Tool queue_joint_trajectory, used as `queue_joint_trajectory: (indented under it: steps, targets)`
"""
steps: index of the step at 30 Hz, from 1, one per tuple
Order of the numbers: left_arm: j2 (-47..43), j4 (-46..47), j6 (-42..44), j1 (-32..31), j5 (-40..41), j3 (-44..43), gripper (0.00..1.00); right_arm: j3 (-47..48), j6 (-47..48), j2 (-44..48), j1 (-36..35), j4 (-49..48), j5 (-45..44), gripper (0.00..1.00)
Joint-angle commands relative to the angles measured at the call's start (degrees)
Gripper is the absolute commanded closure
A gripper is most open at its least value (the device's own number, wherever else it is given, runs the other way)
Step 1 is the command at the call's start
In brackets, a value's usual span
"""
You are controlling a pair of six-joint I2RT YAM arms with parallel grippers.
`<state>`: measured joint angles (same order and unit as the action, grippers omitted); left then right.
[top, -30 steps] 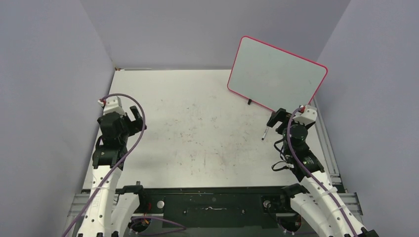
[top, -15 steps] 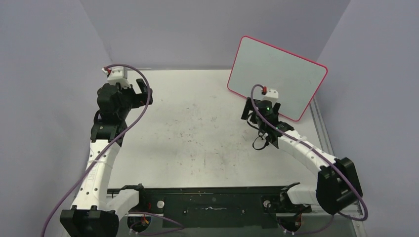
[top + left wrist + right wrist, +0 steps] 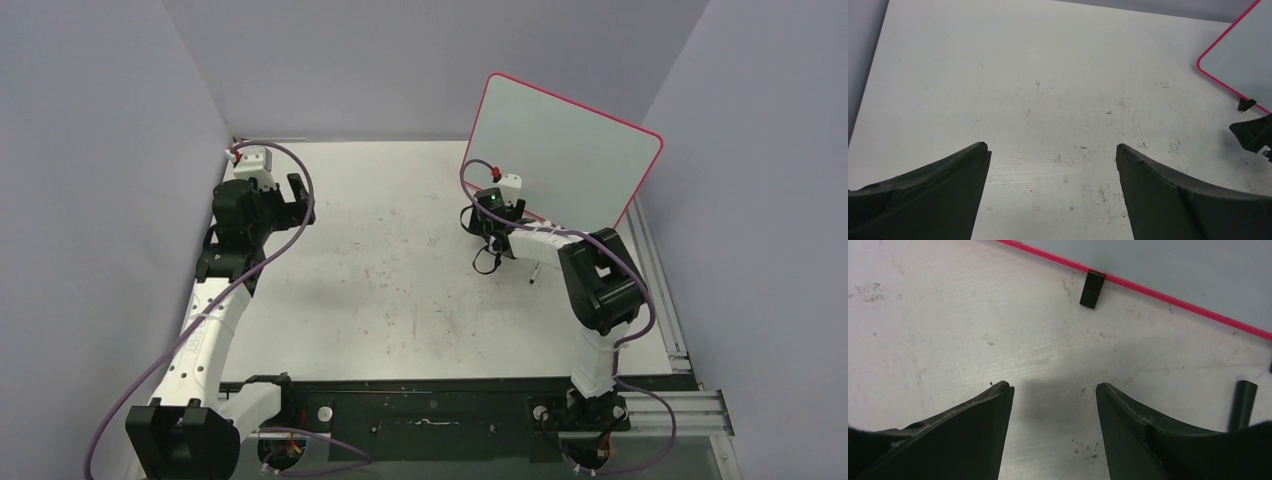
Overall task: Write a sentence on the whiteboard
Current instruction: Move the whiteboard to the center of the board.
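The whiteboard (image 3: pixel 560 155) stands at the table's far right on a black foot (image 3: pixel 1092 288), face toward the arms, long axis slanting from far left to near right. Its lower rim is partly hidden by the right arm. The right gripper (image 3: pixel 1053 386) hangs just before it, jaws apart on nothing. The left gripper (image 3: pixel 1050 146) gapes wide over the tabletop (image 3: pixel 1048 75). A thin pen (image 3: pixel 535 271) lies nearby, too small to read.

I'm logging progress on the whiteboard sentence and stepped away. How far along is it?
Nothing looks done: the whiteboard shows no writing. In hand: the right gripper is low over the table near the board's black foot, jaws apart and empty, with a dark pen lying beside it. The left gripper hovers open over the table. Left: grasping the pen and writing the whole sentence.
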<state>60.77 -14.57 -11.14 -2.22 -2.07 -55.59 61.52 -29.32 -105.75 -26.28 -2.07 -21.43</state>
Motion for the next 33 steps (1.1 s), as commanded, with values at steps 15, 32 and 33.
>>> queue_joint_trajectory:
  steps: [15,32,33]
  targets:
    - [0.0,3.5,-0.2,-0.3,-1.7,-0.1,0.04,10.9,-0.1,-11.6,4.5,-5.6,-7.3,0.44]
    - [1.3,3.1,-0.8,-0.4,-2.2,-0.5,0.04,16.9,1.5,-17.5,6.4,-5.1,-7.1,0.59]
    - [1.3,3.1,-0.9,-0.4,-2.2,-0.4,0.04,16.9,1.5,-17.6,6.4,-5.2,-7.1,0.6]
